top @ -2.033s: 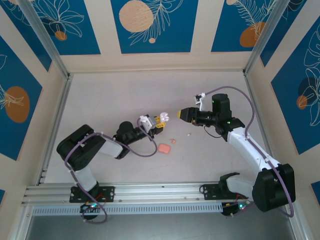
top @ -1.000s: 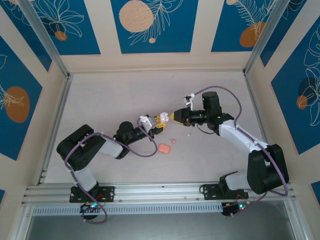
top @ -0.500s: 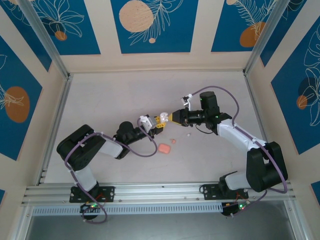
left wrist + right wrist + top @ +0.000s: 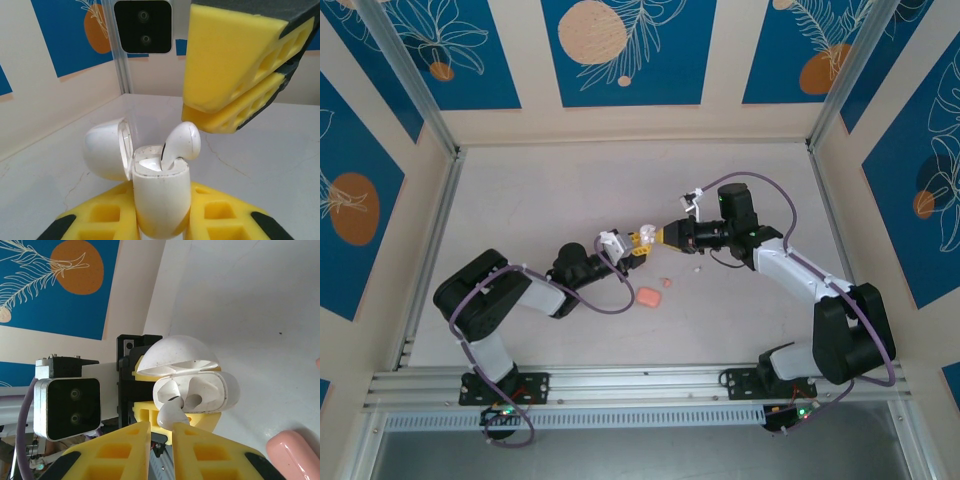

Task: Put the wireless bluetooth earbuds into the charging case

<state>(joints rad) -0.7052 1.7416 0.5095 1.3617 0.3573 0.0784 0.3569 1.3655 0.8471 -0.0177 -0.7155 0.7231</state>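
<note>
The charging case (image 4: 161, 200) I see is white, not pink, and stands upright with its lid (image 4: 105, 150) swung open. My left gripper (image 4: 160, 220) is shut on its lower body. A white earbud (image 4: 181, 142) leans in one slot, stem down and head sticking out. My right gripper (image 4: 161, 426) is right at that earbud (image 4: 172, 415). Its jaws stand a narrow gap apart, and the earbud head rests against one fingertip (image 4: 200, 120), not between them. From above, both grippers (image 4: 642, 244) (image 4: 666, 234) meet over the table's middle at the case (image 4: 647, 236).
A salmon-pink rounded box (image 4: 648, 297) lies on the table just in front of the grippers, also at the right wrist view's corner (image 4: 295, 457). A tiny pink nub (image 4: 666, 282) and a small white bit (image 4: 697, 269) lie beside it. Walls enclose the table.
The right arm swung left and lowered until its gripper reached the case held by the left gripper. Over the last half second it edged slightly closer. The left arm stayed still.
</note>
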